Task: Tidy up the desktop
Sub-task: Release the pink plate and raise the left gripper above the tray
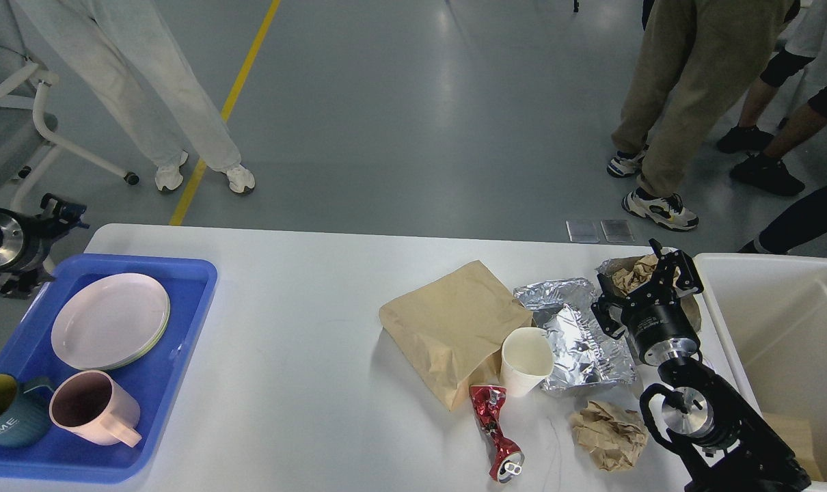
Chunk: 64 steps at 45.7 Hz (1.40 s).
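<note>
The white desktop (304,369) carries litter on its right half: a brown paper bag (454,328), a white paper cup (525,359), crumpled foil (577,335), a crushed red can (495,430), a brown paper ball (608,430), and a paper wad in foil (629,273). My right gripper (635,287) is open and hovers at that wad, holding nothing. My left gripper (41,246) is open and empty, beyond the far left corner of the blue tray (167,383). A pink plate (109,320) lies flat on a green plate in the tray.
The tray also holds a pink mug (92,410) and a teal mug (3,410). A white bin (782,321) stands at the table's right end. People stand on the floor behind, and an office chair (17,123) is at far left.
</note>
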### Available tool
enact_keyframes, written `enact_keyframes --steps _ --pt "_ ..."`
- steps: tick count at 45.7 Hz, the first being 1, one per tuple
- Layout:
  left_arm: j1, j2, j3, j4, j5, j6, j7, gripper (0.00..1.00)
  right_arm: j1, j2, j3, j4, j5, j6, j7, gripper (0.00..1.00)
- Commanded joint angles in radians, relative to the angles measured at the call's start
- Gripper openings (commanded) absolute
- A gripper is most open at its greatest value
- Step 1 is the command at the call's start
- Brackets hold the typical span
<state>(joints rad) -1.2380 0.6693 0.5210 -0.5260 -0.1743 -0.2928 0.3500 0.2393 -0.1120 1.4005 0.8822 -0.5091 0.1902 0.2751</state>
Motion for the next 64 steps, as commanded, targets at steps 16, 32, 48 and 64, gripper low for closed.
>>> enact_keyframes --steps 16,32,48,64 --pt "0.368 -0.206 -1.37 -0.006 -0.001 -0.032 -0.069 0.96 0.0 0.0 0.0 0.001 0.0 0.0 0.001 1.0" --pt "0.745 -0.427 -1.703 -0.354 0.067 -0.019 -0.712 0.96 0.0 0.0 0.0 0.0 0.0 0.0 -0.001 1.0" --pt "0.85 -0.58 -1.871 -0.385 0.173 -0.063 -0.715 0.96 0.0 0.0 0.0 0.001 0.0 0.0 -0.001 1.0" --pt "0.792 -0.553 -1.866 -0.298 0.162 -0.062 -0.672 0.96 0.0 0.0 0.0 0.001 0.0 0.0 -0.001 1.0"
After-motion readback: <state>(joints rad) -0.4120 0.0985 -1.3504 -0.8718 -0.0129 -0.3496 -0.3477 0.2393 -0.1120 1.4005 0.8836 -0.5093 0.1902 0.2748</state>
